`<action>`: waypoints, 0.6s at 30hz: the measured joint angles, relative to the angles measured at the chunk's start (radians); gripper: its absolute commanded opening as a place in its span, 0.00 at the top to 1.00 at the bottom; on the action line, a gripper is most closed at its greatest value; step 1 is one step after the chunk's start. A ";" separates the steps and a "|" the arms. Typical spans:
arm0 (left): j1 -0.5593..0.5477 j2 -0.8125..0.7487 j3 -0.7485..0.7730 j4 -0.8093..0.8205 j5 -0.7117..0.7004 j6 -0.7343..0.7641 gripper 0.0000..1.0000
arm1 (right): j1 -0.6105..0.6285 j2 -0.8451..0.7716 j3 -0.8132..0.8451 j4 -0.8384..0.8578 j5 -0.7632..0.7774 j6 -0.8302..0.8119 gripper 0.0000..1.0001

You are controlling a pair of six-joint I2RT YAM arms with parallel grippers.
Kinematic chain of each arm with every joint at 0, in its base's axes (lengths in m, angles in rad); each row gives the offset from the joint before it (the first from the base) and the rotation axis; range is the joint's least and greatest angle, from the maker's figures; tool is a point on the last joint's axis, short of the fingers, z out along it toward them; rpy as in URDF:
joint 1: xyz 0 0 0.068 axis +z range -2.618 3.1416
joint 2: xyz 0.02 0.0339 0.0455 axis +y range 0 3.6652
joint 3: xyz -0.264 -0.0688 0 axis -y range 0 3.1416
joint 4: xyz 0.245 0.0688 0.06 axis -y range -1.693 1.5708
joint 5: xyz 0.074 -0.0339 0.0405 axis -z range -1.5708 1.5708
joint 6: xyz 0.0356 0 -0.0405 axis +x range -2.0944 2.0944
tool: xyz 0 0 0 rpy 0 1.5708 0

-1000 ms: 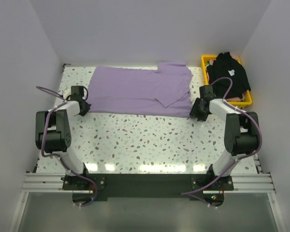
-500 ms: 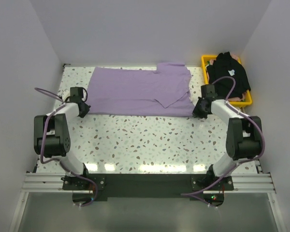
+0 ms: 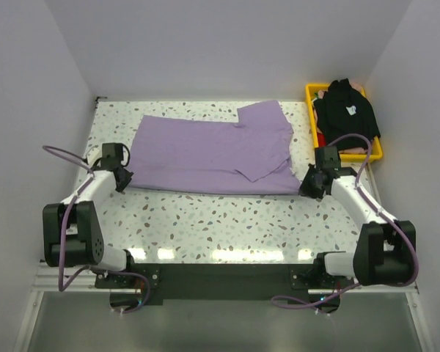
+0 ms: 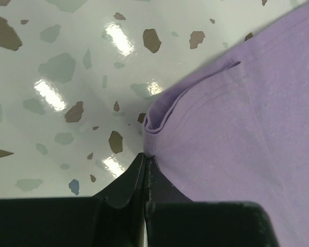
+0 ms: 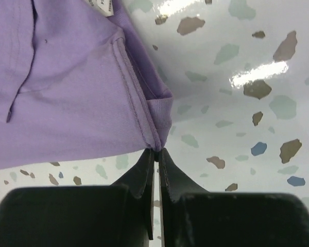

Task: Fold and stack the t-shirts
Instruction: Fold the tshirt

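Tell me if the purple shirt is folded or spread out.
Partly folded: the purple shirt lies flat on the table, its near side doubled over.

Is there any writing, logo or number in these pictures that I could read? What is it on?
No text here can be read.
White mark on the chest of the black t-shirt: too small to read; possibly a logo.
White tag at the edge of the lavender t-shirt, right wrist view: dark print on it, too blurred to read.
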State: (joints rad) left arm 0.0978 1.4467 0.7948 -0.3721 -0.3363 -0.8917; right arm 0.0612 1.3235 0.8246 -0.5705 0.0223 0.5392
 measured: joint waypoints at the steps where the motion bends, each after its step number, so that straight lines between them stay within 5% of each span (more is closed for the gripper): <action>1: 0.000 -0.014 -0.008 -0.005 -0.004 -0.006 1.00 | -0.002 -0.021 -0.019 -0.010 -0.008 0.002 1.00; 3: 0.000 -0.037 -0.027 -0.013 -0.010 -0.011 0.97 | -0.003 -0.061 -0.055 -0.019 -0.023 0.007 1.00; 5: 0.000 -0.052 -0.044 -0.024 -0.017 -0.015 0.82 | -0.005 -0.083 -0.076 -0.034 -0.042 0.010 0.95; 6: 0.000 -0.054 -0.050 -0.031 -0.021 -0.015 0.63 | -0.005 -0.089 -0.083 -0.040 -0.046 0.011 0.89; 8: 0.000 -0.055 -0.058 -0.041 -0.036 -0.017 0.45 | -0.006 -0.095 -0.093 -0.051 -0.051 0.021 0.66; 9: 0.001 -0.058 -0.062 -0.044 -0.043 -0.023 0.34 | -0.008 -0.098 -0.094 -0.060 -0.051 0.023 0.62; 18: 0.000 -0.190 -0.069 -0.003 0.021 0.005 0.28 | 0.021 -0.135 -0.048 -0.073 -0.056 -0.014 0.52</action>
State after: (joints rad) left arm 0.0978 1.2568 0.7261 -0.3756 -0.3153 -0.8864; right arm 0.0822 1.1881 0.7769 -0.6437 -0.0338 0.5247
